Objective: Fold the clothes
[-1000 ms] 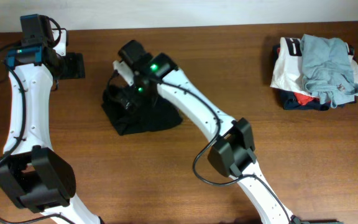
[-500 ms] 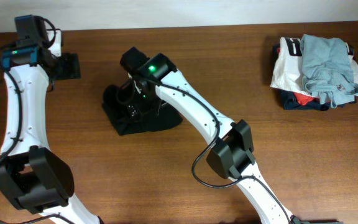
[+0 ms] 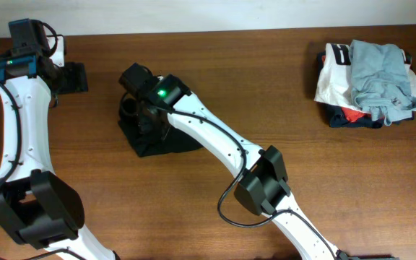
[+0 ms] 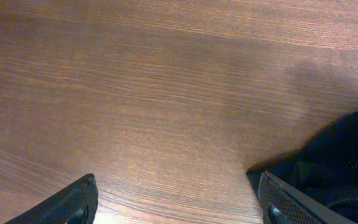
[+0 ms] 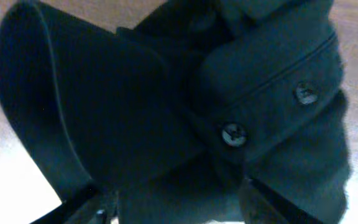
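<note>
Fabric of the black top (image 5: 135,106) fills the gap of the right tool (image 5: 173,208). Its jaws stand on either side of a bunched fold beside a buttoned placket (image 5: 272,112), but I cannot tell whether they have bitten down or only straddle it. From overhead, this tool sits on the near-left part of the top, which lies crumpled in a dark heap on the surface (image 3: 266,87), left of centre.

The left tool (image 4: 179,199) hangs apart at the far left, jaws spread wide over bare wood and holding nothing, with the heap's edge just in its view. A pile of other garments (image 3: 370,83) rests well apart at the far right.

The top looks light, limp and unbreakable, so it will likely sag and drag rather than hold its shape. An outer hem or shoulder seam looks a better hold than this thick central bunch.
</note>
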Controlling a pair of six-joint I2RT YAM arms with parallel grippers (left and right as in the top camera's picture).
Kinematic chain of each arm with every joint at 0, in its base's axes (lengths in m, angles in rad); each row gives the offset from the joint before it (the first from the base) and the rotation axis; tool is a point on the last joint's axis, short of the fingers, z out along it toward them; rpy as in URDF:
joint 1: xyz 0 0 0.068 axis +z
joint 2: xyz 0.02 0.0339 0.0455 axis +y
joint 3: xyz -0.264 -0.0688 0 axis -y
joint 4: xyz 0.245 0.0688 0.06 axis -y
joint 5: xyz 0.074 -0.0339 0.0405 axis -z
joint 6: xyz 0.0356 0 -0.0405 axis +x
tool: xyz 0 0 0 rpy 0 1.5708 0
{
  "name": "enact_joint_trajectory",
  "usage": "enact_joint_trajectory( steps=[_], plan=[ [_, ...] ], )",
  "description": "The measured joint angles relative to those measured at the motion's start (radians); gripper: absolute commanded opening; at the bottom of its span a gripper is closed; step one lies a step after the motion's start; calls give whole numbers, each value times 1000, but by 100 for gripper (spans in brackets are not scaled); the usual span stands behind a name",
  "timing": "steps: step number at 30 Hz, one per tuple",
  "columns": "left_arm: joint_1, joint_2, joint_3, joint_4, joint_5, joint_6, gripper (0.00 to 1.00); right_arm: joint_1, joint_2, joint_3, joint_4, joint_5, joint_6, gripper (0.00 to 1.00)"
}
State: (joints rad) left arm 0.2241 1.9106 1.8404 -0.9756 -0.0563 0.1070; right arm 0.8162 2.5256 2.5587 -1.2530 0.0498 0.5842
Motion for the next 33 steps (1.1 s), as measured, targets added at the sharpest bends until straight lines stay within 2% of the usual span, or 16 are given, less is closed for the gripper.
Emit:
enact_joint_trajectory(
  steps=[10,12,14,17,23,33],
  plan=[
    [0,0,0,0,0,0,83,3,0,-97,-4,-26,55,60],
    [0,0,0,0,0,0,82,3,0,-106,2,-31,58,55],
    [0,0,0,0,3,0,83,3,0,-108,11,-32,58,43],
    [0,0,0,0,15,0,83,3,0,-108,34,-39,61,5],
    [0,0,0,0,23,0,83,3,0,-108,50,-47,60,4],
    [0,0,0,1,23,0,83,31,0,-108,43,-97,-66,4]
  ],
)
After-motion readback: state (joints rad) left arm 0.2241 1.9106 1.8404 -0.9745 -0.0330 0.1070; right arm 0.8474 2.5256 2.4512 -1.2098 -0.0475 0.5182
